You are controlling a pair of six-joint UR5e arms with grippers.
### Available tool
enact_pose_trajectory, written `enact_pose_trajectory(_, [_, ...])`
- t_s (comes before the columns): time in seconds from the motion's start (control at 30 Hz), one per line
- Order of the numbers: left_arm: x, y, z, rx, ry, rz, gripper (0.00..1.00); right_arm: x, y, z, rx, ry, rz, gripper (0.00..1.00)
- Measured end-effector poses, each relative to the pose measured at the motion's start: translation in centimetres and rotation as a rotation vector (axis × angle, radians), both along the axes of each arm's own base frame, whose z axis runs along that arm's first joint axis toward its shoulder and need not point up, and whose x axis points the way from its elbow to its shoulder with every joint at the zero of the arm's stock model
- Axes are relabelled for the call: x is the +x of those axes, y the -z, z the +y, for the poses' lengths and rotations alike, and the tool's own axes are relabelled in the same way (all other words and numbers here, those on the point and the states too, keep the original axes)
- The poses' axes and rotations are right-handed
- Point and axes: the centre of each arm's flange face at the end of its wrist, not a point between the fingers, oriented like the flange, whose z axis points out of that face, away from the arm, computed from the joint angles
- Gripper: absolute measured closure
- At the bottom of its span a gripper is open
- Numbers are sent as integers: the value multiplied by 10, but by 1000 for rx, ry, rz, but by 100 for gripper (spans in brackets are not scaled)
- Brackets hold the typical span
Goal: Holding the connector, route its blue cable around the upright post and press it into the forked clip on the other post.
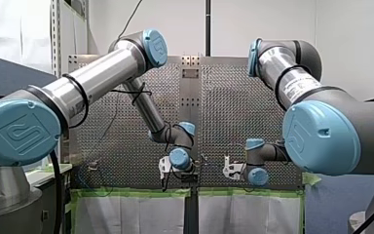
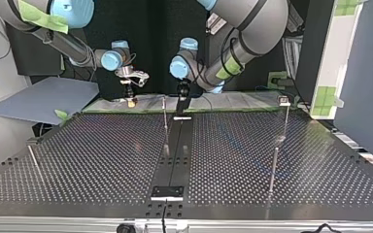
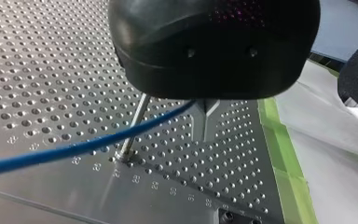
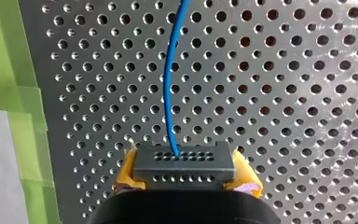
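Perforated surface (image 2: 102, 145) spans the top view; upper left, the right claw (image 2: 131, 101) pinches the connector (image 4: 184, 163) trailing blue cable (image 4: 168, 84); the left claw (image 3: 205, 133) sits closed near a post (image 3: 135, 121).

White wall (image 1: 272, 19) behind workspace in front view, evenly lit. Black pole (image 1: 207, 24) runs up middle of wall. Slotted metal rack upright (image 1: 54, 39) at left. Silver perforated table (image 2: 102, 145) fills middle of scene. Green tape (image 1: 126, 192) lines its edge, white sheet (image 1: 126, 214) beyond tape. Top view: dark backdrop (image 2: 150, 34) behind table. Grey board (image 2: 43, 99) lies flat at left. White post (image 2: 332, 58) with green tape patches at right, grey-blue partition (image 2: 369, 87) beside it.
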Motion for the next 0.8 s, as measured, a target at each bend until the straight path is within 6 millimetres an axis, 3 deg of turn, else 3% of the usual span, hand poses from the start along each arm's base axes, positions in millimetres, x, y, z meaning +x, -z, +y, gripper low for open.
enact_pose_trajectory(0.6, [12,-5,-2,-31,17,-24,100,0,5,-4,44,47,-65,100])
enact_pose_trajectory(0.8, [18,-7,-3,-48,30,-23,100,2,18,-9,67,48,-49,100])
